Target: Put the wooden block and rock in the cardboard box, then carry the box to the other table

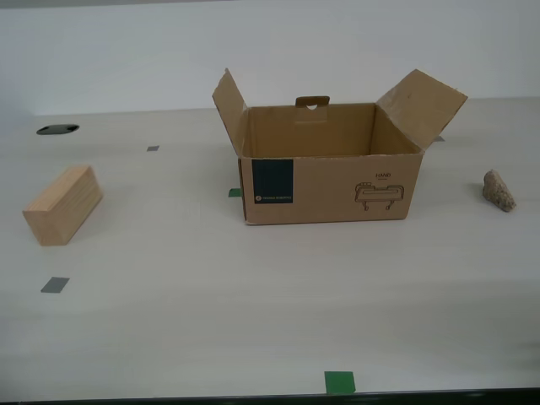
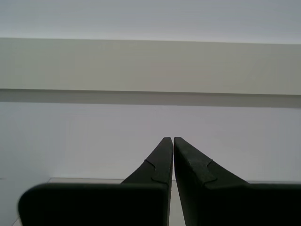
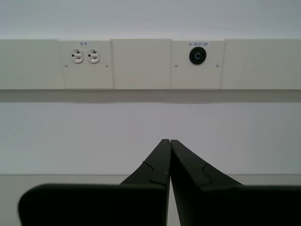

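Observation:
The cardboard box [image 1: 329, 173] stands open in the middle of the beige table, flaps up, with a dark blue label and a line drawing on its near side. The wooden block [image 1: 63, 204] lies on the table at the exterior view's left. The rock [image 1: 499, 190] sits at the exterior view's right. No arm shows in the exterior view. My first gripper [image 3: 170, 141] is shut and empty, pointing at a white wall. My second gripper [image 2: 173, 139] is also shut and empty, facing a bare wall. The other table is out of view.
Small grey and green tape marks [image 1: 340, 382] dot the tabletop [image 1: 253, 295]. A dark round cable hole [image 1: 57, 129] is at the back on the exterior view's left. A wall trunking with sockets [image 3: 84, 56] and a round port [image 3: 197, 56] faces the first wrist camera.

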Available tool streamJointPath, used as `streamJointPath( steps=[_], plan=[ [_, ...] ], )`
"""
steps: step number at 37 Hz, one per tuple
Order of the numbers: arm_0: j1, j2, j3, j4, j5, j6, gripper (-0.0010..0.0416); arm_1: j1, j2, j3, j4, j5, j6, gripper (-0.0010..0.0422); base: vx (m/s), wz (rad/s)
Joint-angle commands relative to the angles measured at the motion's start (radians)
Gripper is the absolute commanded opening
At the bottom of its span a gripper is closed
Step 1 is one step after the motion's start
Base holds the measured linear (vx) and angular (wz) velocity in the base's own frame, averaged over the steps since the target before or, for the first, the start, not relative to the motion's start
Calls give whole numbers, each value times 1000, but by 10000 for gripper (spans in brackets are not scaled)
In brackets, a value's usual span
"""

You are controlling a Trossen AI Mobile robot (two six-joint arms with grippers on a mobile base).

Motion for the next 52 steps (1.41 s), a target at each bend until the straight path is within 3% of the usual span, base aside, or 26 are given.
streamJointPath(
  steps=[1,52],
  plan=[
    [1,0,0,3,0,0,0,0,0,0,5,0,2,0,0,0],
    [1,-1,0,2,0,0,-1,0,0,1,5,0,-3,0,0,0]
  ],
)
